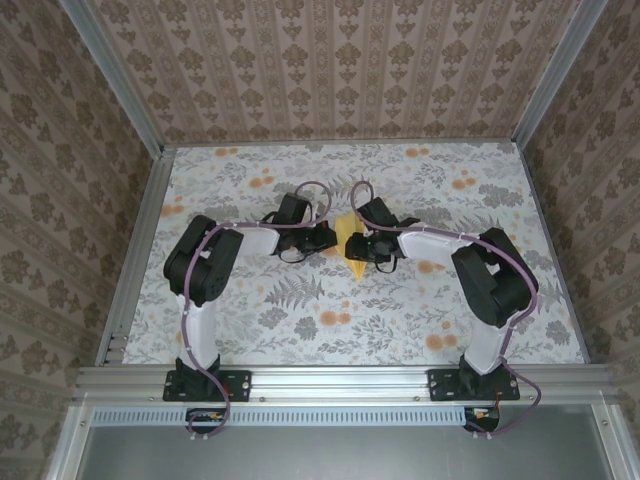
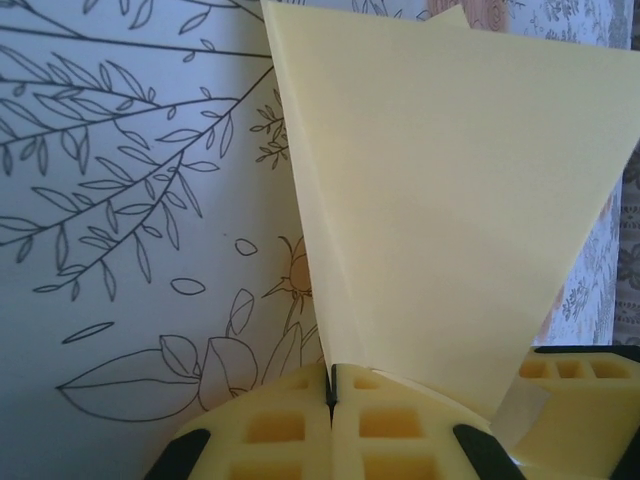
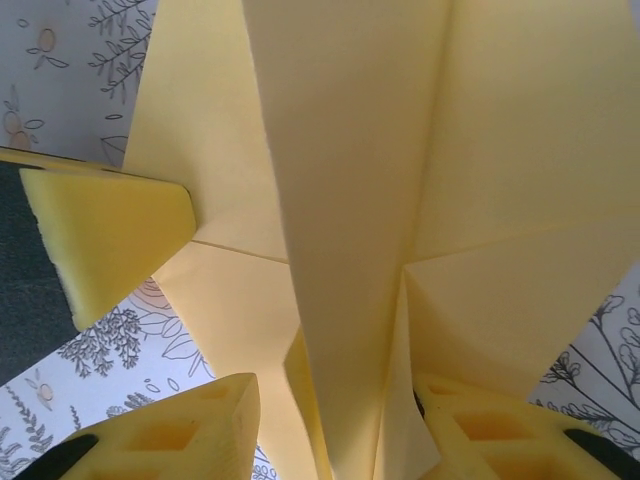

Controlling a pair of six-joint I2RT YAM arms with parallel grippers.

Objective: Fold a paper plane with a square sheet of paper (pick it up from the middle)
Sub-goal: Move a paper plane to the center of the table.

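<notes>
The yellow sheet of paper [image 1: 350, 243] is folded into a narrow pointed shape with a centre ridge and slanted flaps, and is held up over the middle of the table between both arms. My left gripper [image 2: 332, 385] is shut on its lower edge, and the paper [image 2: 450, 200] rises from the jaws as a broad triangle. My right gripper [image 3: 335, 440] stands open around the centre ridge of the paper [image 3: 350, 200]. Its right finger [image 3: 480, 425] lies against the fold and its left finger [image 3: 190, 430] stands apart. A left-gripper finger [image 3: 105, 230] presses a flap.
The grey floral cloth [image 1: 300, 310] covers the table. Patterned walls and metal rails [image 1: 135, 250] close in three sides. Both arms reach inward and their grippers nearly touch at the centre.
</notes>
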